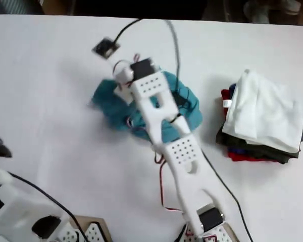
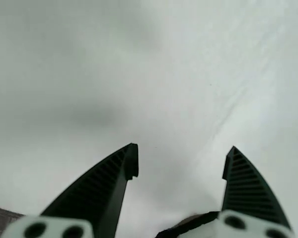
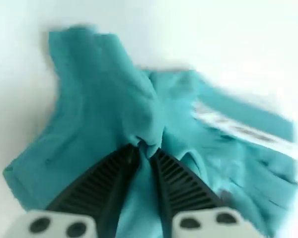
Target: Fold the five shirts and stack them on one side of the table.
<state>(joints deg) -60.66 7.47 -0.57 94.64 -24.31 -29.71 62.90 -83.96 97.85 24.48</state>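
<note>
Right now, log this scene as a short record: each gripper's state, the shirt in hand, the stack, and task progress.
right gripper: shut on a bunched fold of the teal shirt
left gripper: open, over bare table, holding nothing
teal shirt: crumpled and unfolded, mid-table, apart from the stack
stack: on the right side of the table in the high view; white shirt on top, with black, red and blue edges beneath
task progress: teal shirt not yet folded or stacked

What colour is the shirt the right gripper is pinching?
The shirt is teal, clearest in the right wrist view, where the right gripper pinches a fold.
</note>
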